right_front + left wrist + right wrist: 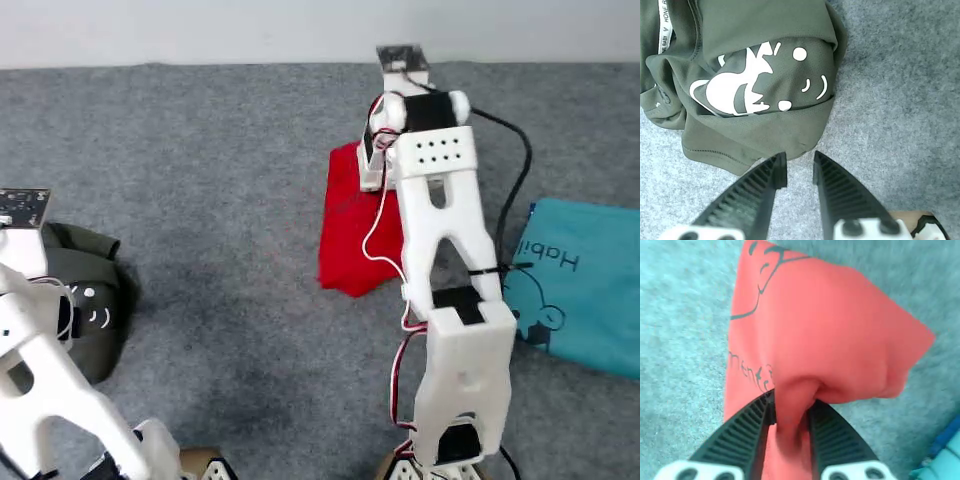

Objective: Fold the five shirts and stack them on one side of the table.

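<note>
Grey carpeted table [220, 200]. Teal shirt [590, 290] flat at the right edge. Red shirt [355, 225] toward the far edge, long axis far-to-near, one fold pinched tight in right gripper [790, 400]. Olive shirt [95, 300] bunched at the left edge, just ahead of left gripper [800, 165], slightly parted, holding nothing.
</note>
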Tool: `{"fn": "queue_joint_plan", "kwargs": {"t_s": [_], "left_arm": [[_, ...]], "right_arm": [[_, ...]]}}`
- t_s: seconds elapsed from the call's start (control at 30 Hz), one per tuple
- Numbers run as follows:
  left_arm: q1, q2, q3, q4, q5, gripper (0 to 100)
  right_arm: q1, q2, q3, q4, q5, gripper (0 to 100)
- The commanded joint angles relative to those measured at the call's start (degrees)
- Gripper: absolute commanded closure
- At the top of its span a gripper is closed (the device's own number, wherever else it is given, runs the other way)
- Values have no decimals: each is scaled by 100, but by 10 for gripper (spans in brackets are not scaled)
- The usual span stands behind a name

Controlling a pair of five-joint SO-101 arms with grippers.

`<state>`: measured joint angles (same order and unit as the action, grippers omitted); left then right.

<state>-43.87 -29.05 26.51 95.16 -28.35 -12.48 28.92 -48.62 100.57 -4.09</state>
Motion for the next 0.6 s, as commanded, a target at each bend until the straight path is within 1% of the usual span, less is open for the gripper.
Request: {"fn": "queue_joint_plan", "kwargs": {"t_s": [0.0,0.17,0.3,0.43,0.57], "left_arm": [[9,-167,-171,0,-44,906],[9,-158,-198,-9,-44,906],[9,-158,-180,-97,-44,906],[9,-158,-198,-97,-44,906],[9,-158,-198,-105,-53,906]], "right_arm": [[163,-963,35,242,299,990],[435,-1798,1046,242,501,990],[884,-2492,1626,242,782,990],[1446,-3152,1899,242,1204,990],[1974,-3495,1943,233,1732,990]]}}
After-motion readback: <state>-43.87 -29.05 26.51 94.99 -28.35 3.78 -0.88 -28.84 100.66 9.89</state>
